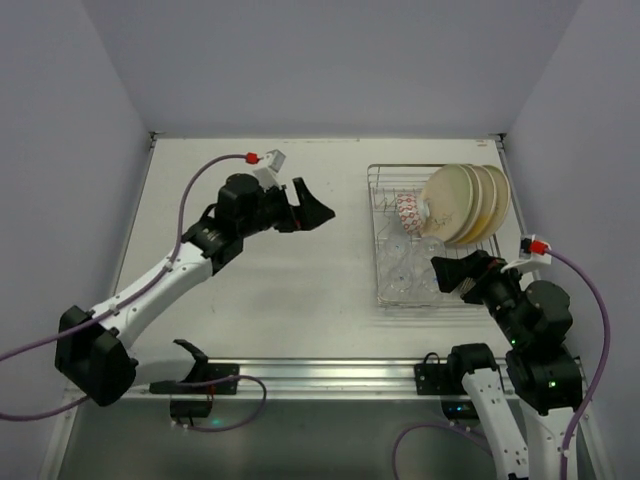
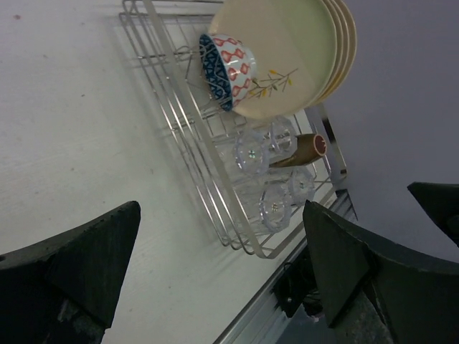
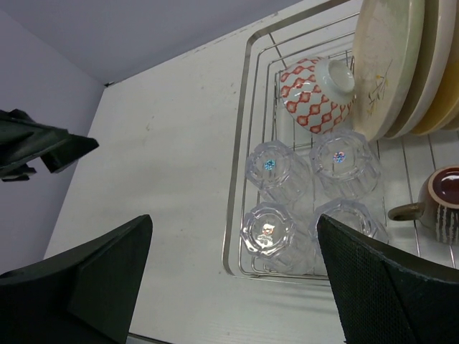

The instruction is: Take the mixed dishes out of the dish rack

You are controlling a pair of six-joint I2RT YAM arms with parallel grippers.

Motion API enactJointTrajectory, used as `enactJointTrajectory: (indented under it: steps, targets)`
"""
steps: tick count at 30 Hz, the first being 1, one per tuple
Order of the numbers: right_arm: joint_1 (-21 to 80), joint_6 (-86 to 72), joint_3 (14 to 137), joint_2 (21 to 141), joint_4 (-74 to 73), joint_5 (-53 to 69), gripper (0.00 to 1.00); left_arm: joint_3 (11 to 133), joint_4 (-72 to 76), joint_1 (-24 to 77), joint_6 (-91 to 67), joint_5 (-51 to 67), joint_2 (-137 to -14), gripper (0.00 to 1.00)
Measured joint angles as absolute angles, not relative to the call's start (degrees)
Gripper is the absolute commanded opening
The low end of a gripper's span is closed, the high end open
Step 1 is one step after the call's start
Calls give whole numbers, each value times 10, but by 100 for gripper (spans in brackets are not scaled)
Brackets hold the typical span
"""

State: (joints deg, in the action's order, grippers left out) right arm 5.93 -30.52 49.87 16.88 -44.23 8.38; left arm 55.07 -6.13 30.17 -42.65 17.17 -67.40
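The silver wire dish rack [image 1: 385,185] sits just ahead of the empty, wide-open right pincer [image 3: 235,218]. A bump could tip its leaning round cream plates [image 3: 380,64], or knock the small clear glasses [image 3: 269,229] packed nearest the pincer.

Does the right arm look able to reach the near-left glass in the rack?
Likely yes: the open right gripper hovers at the front of the dish rack; nothing covers the near-left glass.

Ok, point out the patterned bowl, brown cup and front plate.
patterned bowl [image 3: 312,97], right wrist view, outer side.
brown cup [image 3: 448,188], right wrist view, dark inside.
front plate [image 3: 387,64], right wrist view, face.
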Motion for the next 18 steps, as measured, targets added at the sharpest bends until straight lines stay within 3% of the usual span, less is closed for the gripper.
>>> enactJointTrajectory:
  steps: [5, 18]
  targets:
    - [59, -314, 497, 168, -445, 84, 99, 649, -11, 367, -444, 161, -806, 100]
    - [59, -328, 496, 153, -463, 83, 99, 923, 22, 406, -472, 168, -1157, 100]
